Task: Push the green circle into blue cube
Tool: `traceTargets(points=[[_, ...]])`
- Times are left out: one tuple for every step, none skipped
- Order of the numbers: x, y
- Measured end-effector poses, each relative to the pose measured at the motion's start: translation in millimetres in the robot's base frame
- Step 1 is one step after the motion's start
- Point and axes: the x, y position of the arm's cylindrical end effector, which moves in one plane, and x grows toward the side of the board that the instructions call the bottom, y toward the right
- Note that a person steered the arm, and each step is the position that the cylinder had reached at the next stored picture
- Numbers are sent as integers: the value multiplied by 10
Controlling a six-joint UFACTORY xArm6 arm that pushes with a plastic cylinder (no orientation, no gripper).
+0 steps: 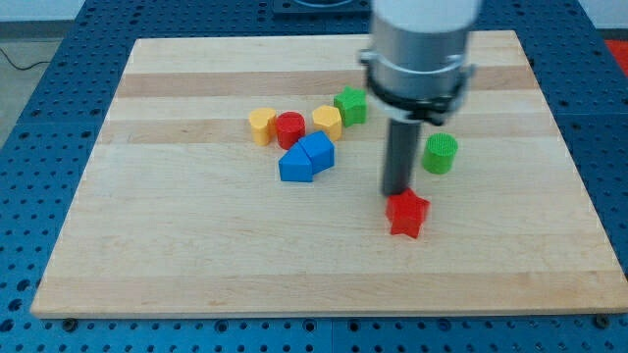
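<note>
The green circle [441,153] stands right of the board's middle. The blue cube [318,150] lies to its left, touching a second blue block [295,166] with a sloped top. My tip [396,191] is at the lower end of the dark rod, just left of and below the green circle and directly above a red star-shaped block [408,214]. The tip is close to the red block; I cannot tell whether it touches. The tip is apart from the green circle.
A yellow block [261,126], a red cylinder [289,128], a yellow hexagon [328,122] and a green star-shaped block [351,105] sit in a row above the blue blocks. The wooden board [177,255] lies on a blue table.
</note>
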Motion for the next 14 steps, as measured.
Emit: traceTargets(points=[[-2,654],[-80,1088],[-136,1111],[-139,1122],[-212,1280],[-361,1134],[-378,724],[-378,209],[-378,150],[-412,512],[-606,631],[-715,385],[-715,95],[-715,9]])
